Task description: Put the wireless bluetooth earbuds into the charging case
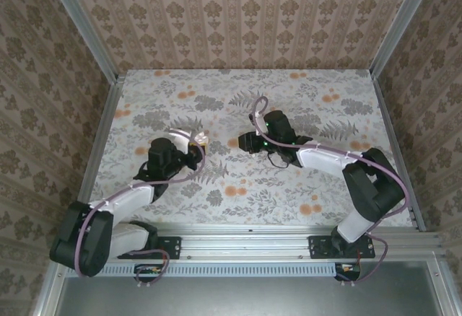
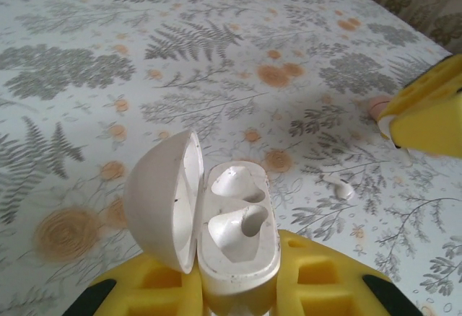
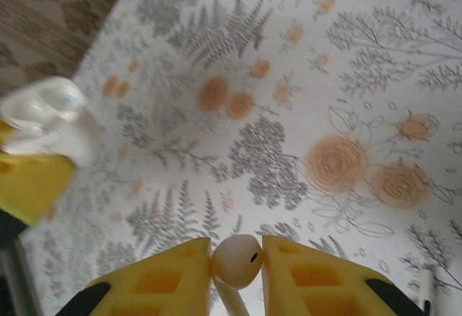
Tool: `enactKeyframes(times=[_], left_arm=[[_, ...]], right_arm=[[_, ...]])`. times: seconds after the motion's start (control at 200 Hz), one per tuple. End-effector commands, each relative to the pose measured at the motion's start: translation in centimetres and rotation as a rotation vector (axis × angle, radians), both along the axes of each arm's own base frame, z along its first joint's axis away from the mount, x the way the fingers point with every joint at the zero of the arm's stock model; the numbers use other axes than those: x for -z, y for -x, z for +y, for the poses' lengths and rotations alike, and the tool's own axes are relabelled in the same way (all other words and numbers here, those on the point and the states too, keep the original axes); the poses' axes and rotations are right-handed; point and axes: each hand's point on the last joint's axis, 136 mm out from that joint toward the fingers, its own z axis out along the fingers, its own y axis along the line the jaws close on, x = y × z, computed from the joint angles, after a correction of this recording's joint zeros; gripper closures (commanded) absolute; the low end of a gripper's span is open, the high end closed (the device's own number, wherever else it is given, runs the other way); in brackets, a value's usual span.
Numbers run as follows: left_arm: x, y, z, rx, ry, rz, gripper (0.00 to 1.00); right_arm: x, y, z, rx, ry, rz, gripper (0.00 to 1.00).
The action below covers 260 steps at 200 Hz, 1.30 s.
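Yellow left fingers are clamped on the charging case, which is held with its lid swung open (both sockets bare). One earbud is pinched between the right fingers, and a second earbud is seen lying on the surface near the case.

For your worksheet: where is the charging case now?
Left wrist view, bottom centre: the charging case, open, in the left gripper, an earbud to its right.
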Motion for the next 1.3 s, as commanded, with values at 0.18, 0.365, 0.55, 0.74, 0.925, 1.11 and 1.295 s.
enactKeyframes(times=[0.18, 0.365, 0.55, 0.74, 0.925, 1.11, 1.295], left_arm=[[-2.1, 0.2, -4.0, 0.101, 0.046, -0.173, 0.96], [-2.3, 0.5, -5.1, 0.146, 0.057, -0.197, 0.96], [-2.9, 0.7, -5.8, 0.17, 0.065, -0.219, 0.96], [-3.8, 1.0, -6.4, 0.193, 0.075, -0.239, 0.96], [-4.6, 1.4, -6.8, 0.203, 0.07, -0.269, 0.95], [-5.6, 1.9, -7.0, 0.216, 0.056, -0.311, 0.95], [-6.6, 2.1, -6.9, 0.217, 0.061, -0.333, 0.95]], right_arm=[[-4.8, 0.3, 0.5, 0.021, -0.236, -0.084, 0.76], [-6.5, 0.5, 0.4, 0.027, -0.317, -0.137, 0.76], [-8.2, 0.5, 0.6, 0.016, -0.376, -0.209, 0.76], [-9.9, 0.7, 1.7, -0.032, -0.412, -0.275, 0.75], [-11.1, 0.9, 3.4, -0.095, -0.44, -0.323, 0.75], [-11.7, 1.3, 4.7, -0.135, -0.457, -0.366, 0.76], [-11.5, 1.7, 5.8, -0.159, -0.43, -0.397, 0.76]])
